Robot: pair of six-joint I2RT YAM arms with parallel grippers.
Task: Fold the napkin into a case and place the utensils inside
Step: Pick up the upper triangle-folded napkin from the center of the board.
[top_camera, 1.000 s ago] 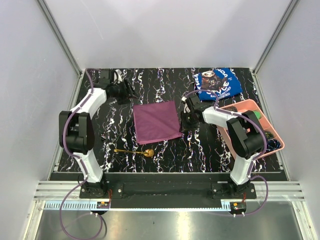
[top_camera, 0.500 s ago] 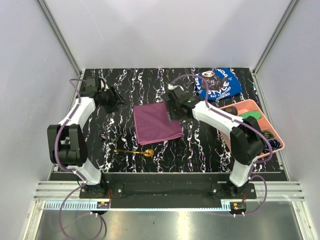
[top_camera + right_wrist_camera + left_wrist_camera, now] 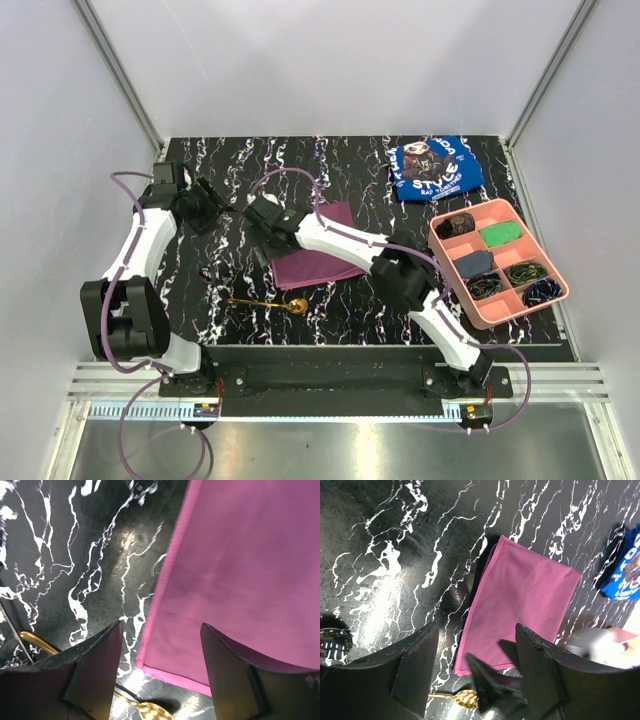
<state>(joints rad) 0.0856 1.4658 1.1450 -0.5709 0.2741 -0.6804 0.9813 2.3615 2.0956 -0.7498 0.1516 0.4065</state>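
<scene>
Napkin, flat on bench. Right jaws wide, empty, above near-left corner: best pinch hem squarely. Left jaws wide, empty.

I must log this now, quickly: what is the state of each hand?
Left hand: open, holding nothing.
Right hand: open, holding nothing, above the edge of the napkin.

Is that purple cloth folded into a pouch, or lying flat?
Lying flat: the napkin is a broad, roughly square sheet, no narrow pouch, and the spoon lies outside it.
</scene>
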